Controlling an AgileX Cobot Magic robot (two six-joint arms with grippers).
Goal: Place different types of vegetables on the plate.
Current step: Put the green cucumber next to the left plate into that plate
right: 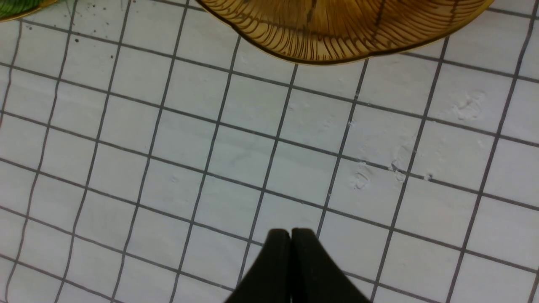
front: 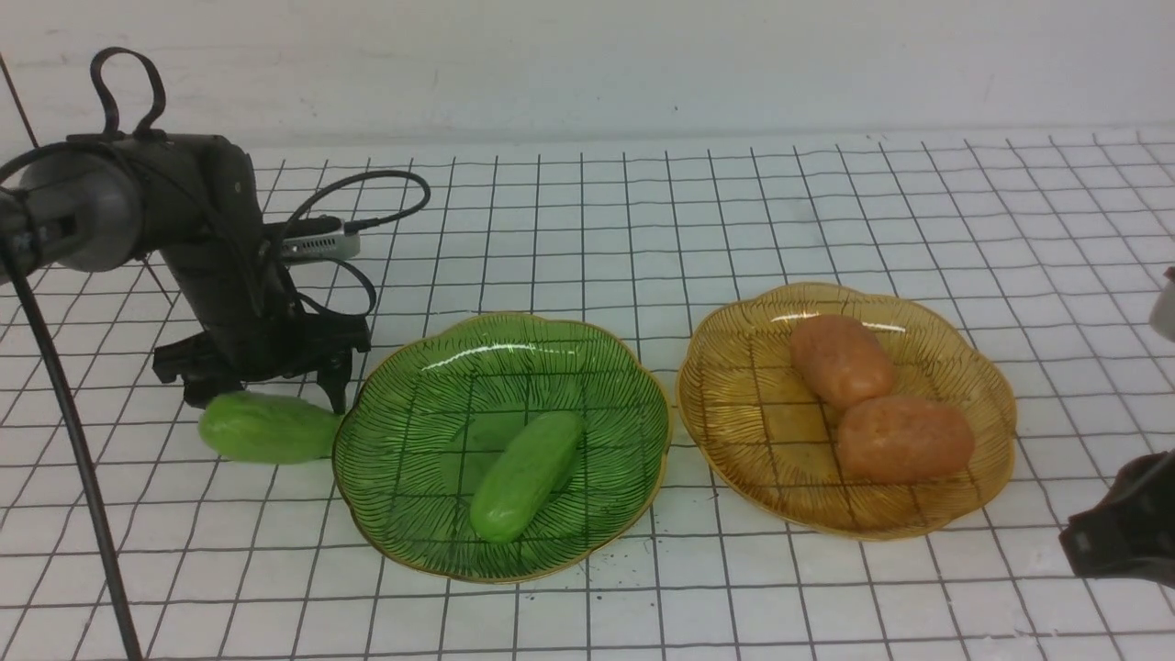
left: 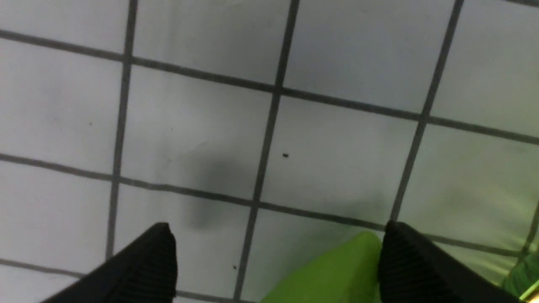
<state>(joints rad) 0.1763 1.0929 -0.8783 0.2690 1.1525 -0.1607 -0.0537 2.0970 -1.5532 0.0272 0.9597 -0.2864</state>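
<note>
Left fingers (left: pixel 145 269) spread, straddling loose cucumber (front: pixel 268 428) on desk (front: pixel 734 220); it sits nearer one finger. Pick step, no grip yet. Next: centre, descend, close, carry to green plate (front: pixel 551 353). Right fingers (right: pixel 276 261) pressed together, empty. Potatoes (front: pixel 841 360) on amber plate (front: pixel 744 404).

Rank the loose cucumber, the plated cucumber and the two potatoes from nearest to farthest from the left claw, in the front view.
1. Loose cucumber, on the table by the left gripper.
2. Plated cucumber, on the green plate, middle.
3. Back potato and front potato, on the yellow plate at right; too close to call.
</note>
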